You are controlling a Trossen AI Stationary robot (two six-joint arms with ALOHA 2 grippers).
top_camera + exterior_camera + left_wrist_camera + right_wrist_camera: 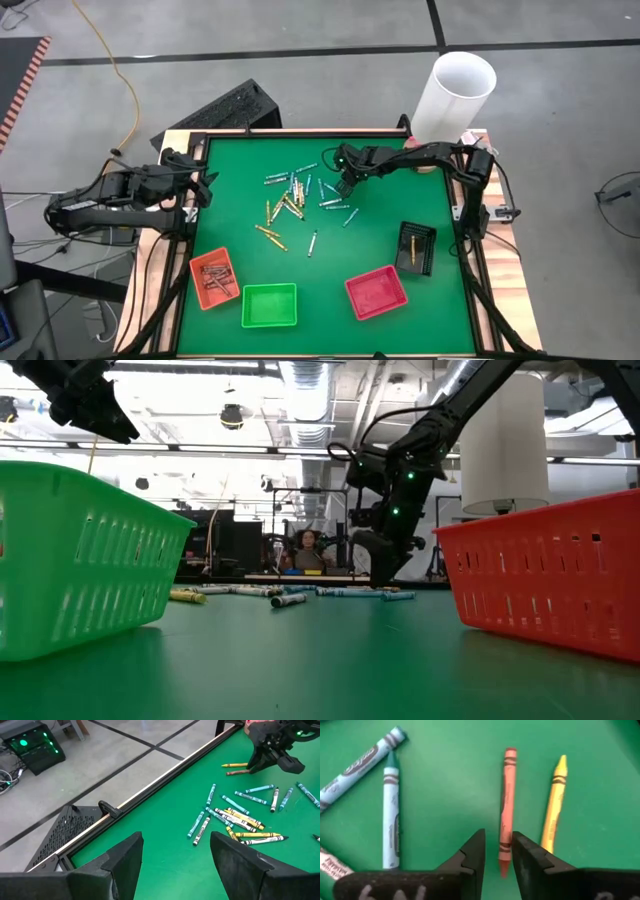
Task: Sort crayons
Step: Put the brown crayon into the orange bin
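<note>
High view: the right gripper (346,186) is lowered over the far part of the green table (400,180), at the right edge of the scattered crayons (295,200) that lie loose across the middle; the left gripper (205,187) waits at the table's left edge, well apart from them. Along the near side stand the orange tray (215,278) with reddish sticks in it, the green tray (269,305), the red tray (376,292) and, farther right, the black tray (416,247) holding one yellow stick; a white cylinder (455,95) stands at the far right corner. Low view: the right gripper (383,565) reaches down to the table surface just beside the row of crayons (290,594), seen between the green tray (75,560) and the red tray (550,575). Left wrist view: the left arm's two fingers (125,862) stand wide apart with nothing between them, and the crayons (235,815) lie ahead on the table. Right wrist view: the right gripper (498,851) is narrowed, its fingertips flanking the lower end of a reddish-brown crayon (507,790) lying flat on the table; whether the pads already press it cannot be told. A yellow crayon (554,805) lies just beside it, and light blue crayons (390,810) lie farther off.
</note>
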